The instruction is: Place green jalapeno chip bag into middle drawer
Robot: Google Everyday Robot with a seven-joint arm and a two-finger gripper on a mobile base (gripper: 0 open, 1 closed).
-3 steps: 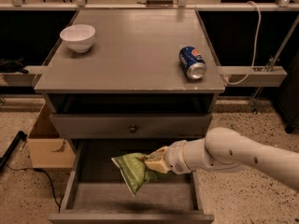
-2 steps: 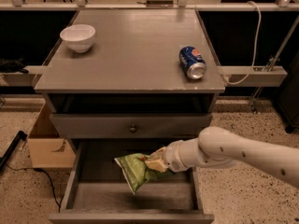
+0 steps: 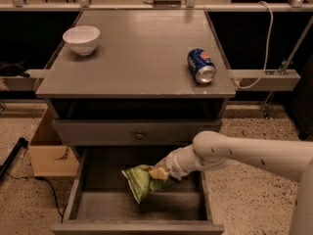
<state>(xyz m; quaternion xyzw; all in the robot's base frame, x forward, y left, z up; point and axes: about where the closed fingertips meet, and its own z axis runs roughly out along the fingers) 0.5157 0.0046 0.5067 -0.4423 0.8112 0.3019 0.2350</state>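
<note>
Over middle drawer [image 3: 164,205], gripper [image 3: 161,173] clutches chip bag [image 3: 139,181].

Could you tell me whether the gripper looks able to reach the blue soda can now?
Probably not yet: the gripper is down in the open middle drawer, jaws shut on the green jalapeno chip bag; the soda can lies unobstructed on the cabinet.
</note>
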